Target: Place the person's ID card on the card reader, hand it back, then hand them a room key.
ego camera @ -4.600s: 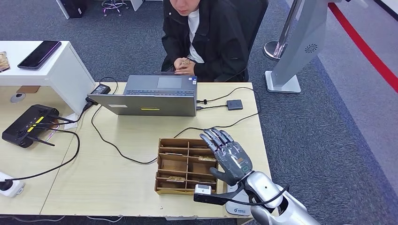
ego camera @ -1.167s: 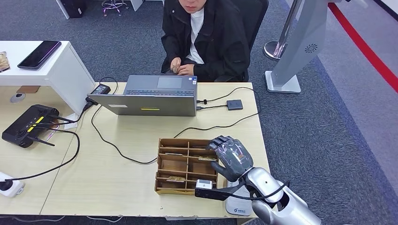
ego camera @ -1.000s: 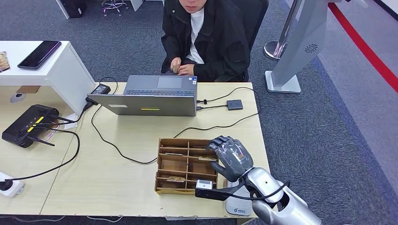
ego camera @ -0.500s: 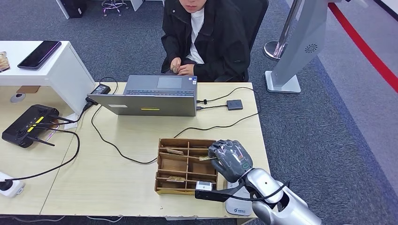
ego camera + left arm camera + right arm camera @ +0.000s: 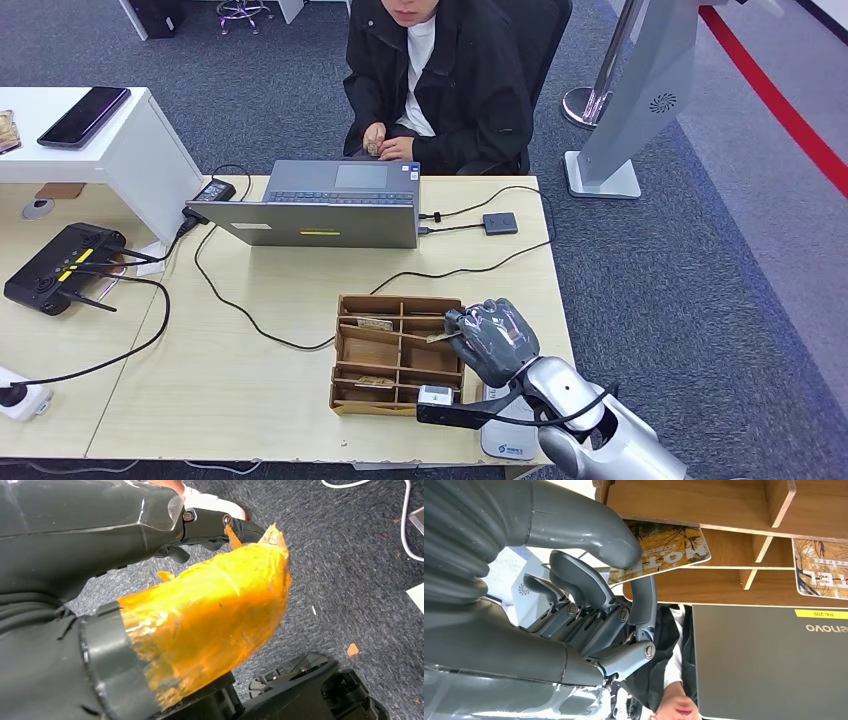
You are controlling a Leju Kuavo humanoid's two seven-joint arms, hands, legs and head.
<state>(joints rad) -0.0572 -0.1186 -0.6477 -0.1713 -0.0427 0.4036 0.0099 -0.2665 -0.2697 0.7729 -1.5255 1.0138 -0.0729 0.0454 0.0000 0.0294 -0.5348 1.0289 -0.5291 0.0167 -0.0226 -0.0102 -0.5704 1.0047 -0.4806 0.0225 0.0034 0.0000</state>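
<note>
The robot's right hand (image 5: pixel 497 341) pinches a hotel key card (image 5: pixel 659 550) between thumb and finger at the right edge of the wooden divider box (image 5: pixel 372 352) on the desk (image 5: pixel 250 380), near the seated person (image 5: pixel 440 70). The left hand (image 5: pixel 210 522), hanging over carpet, cannot be read.

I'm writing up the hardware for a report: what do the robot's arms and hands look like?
The right hand is glossy dark grey with small coloured marks on its back, on a rounded silver arm looped by a black cable. Up close it has a ribbed grey cover, thick grey thumb and darker fingers. The left hand's thumb is wrapped in orange tape.
</note>
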